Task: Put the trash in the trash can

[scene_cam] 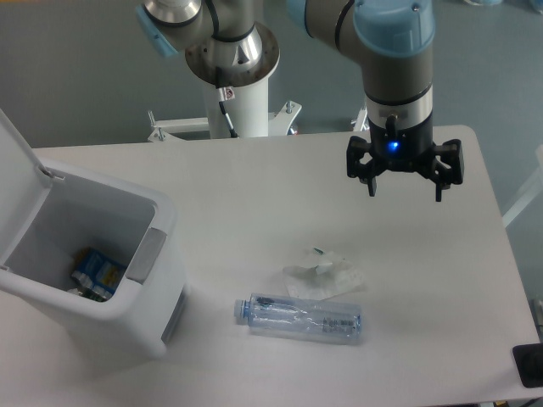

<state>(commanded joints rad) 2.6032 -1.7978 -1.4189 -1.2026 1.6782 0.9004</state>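
A crumpled whitish wrapper (325, 273) with a green speck lies on the white table, right of centre. Just in front of it lies a clear plastic bottle (299, 319) on its side, bluish cap pointing left. The white trash can (127, 280) stands at the left with its lid (17, 182) swung up, and some blue items show inside. My gripper (405, 192) hangs above the table, up and to the right of the wrapper, open with nothing between its fingers.
The arm's white mounting post (242, 106) stands at the table's back edge. A dark object (529, 365) sits at the table's front right corner. The table's right edge runs close to the gripper.
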